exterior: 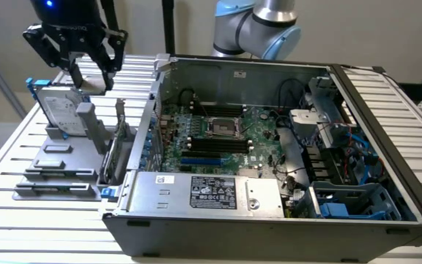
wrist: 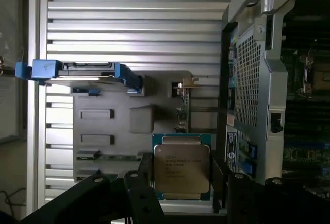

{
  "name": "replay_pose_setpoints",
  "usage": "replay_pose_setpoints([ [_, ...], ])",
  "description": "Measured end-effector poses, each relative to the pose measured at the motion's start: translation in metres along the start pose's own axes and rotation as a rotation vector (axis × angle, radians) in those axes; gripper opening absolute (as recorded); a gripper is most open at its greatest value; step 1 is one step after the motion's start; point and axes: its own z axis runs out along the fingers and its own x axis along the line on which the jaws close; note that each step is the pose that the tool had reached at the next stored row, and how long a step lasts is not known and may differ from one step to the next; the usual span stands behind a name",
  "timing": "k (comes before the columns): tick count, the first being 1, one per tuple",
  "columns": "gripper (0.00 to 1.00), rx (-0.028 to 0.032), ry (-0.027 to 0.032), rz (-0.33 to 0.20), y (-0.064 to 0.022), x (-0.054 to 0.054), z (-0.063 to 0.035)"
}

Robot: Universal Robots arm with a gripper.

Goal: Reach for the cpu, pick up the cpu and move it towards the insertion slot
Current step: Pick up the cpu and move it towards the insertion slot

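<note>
Closest to the exterior camera is the open computer case (exterior: 270, 234), its near wall dark grey, with a silver power supply (exterior: 204, 192) bearing a black label just behind that wall. At the far left of the exterior view, a slatted metal table (exterior: 6, 159) carries a grey fixture tray (exterior: 57, 165). A silver hard drive (exterior: 59, 110) with blue rails stands upright at the tray's far end. Just right of the drive's top, the black gripper (exterior: 94, 81) hangs above the tray, and its jaws are clamped on the cpu (wrist: 181, 168), one dark finger (wrist: 140, 183) on each side of the chip. In the wrist view the cpu's pale metal top faces the camera with a green edge around it. It is clear of the tray and lies between the tray and the case's perforated side wall. The cpu is therefore outside the case, to its left, and well apart from the socket. Further right, inside the case, a green motherboard (exterior: 262, 129) lies flat. The insertion slot (exterior: 222, 125) sits near the board's middle, a silvery frame around a dark centre. Long black memory slots (exterior: 215, 145) run just on its near side. The robot arm's blue and grey joint (exterior: 259, 27) shows beyond the case's far wall. A blue drive cage (exterior: 350, 201) occupies the near right corner of the case.
</note>
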Motion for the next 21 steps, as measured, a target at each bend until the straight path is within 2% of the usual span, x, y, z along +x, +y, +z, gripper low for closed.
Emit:
replay_pose_setpoints([
  [6,0.55,-0.0001,0.0011,0.000,-0.0001,-0.027,-0.0043],
  [21,0.55,-0.0032,0.0018,0.000,0.0008,-0.096,-0.0065],
])
